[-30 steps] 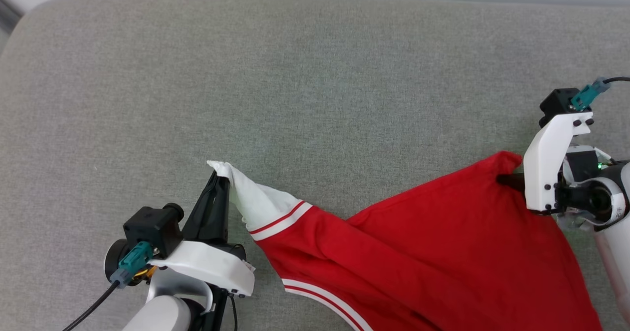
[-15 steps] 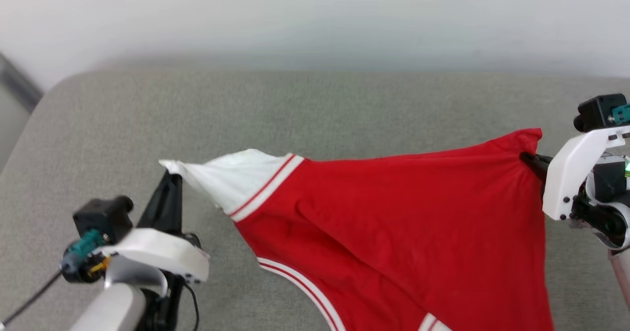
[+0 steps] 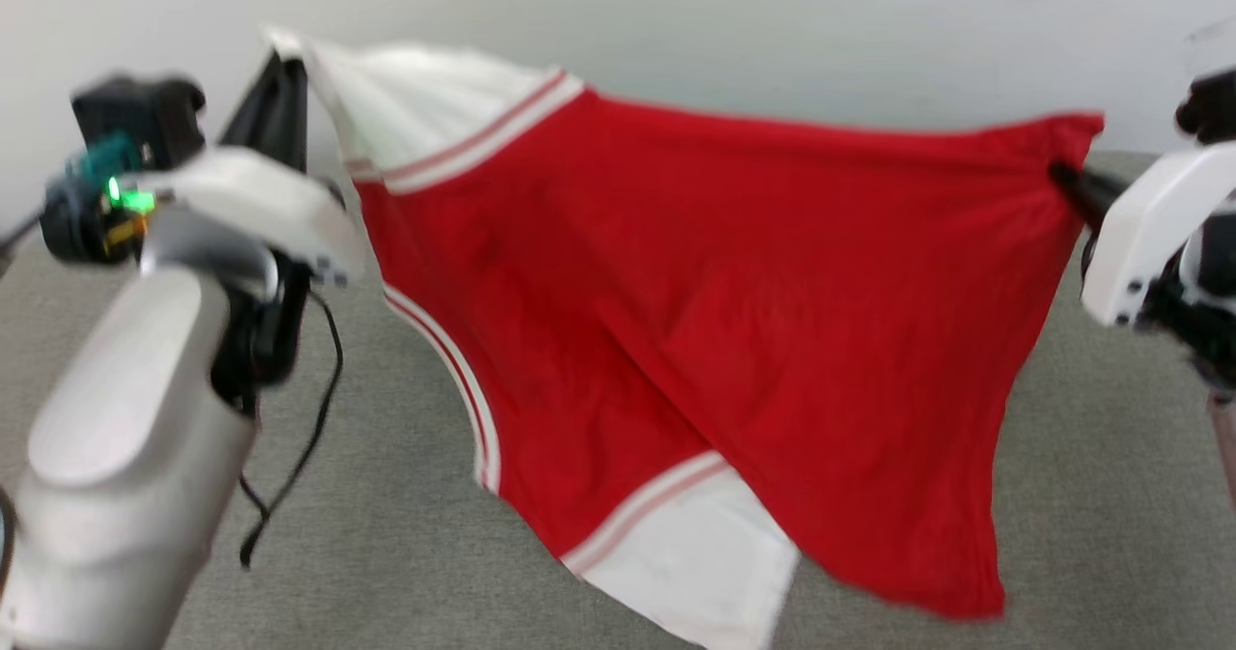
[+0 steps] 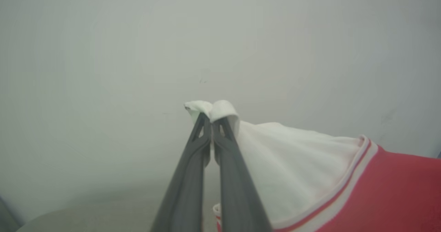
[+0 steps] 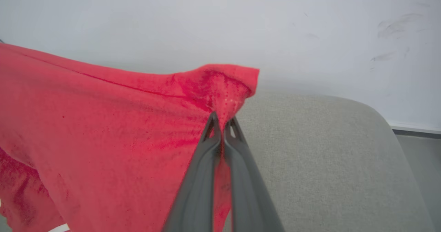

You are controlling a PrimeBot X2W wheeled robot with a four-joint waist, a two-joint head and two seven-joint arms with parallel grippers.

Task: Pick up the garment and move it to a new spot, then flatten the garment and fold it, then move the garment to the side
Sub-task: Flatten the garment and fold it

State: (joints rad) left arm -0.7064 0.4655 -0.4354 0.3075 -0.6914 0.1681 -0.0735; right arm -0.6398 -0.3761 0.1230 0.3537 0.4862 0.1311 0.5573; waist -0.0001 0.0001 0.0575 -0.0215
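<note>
1. Up in the air: red jersey shirt with white sleeves and red-white striped trim [image 3: 695, 322], stretched between both grippers, in front of a pale wall [image 3: 772, 22] and above a grey fabric-covered surface [image 3: 386, 544].
2. Fully closed: left gripper [image 4: 211, 120], its two long dark fingers pinching the end of one white sleeve. A small fold of white cloth pokes past the fingertips in the left wrist view.
3. Also fully closed: right gripper [image 5: 222, 120], fingers pressed together on a red corner of the shirt. The cloth is bunched and puckered at the pinch, and a corner flap sticks up past the tips.
4. The shirt's top edge runs nearly taut from one grip to the other, with the left end somewhat higher in the head view.
5. The red body hangs below that edge. A second white sleeve [image 3: 705, 563] with striped trim dangles at the bottom middle.
6. Cannot tell whether the lowest cloth touches the surface.
7. A striped band curves down the shirt's left side.
8. The head view is motion-blurred. A pale grey forearm [image 3: 126, 447] is at lower left, with a black cable [image 3: 290, 466] hanging beside it.
</note>
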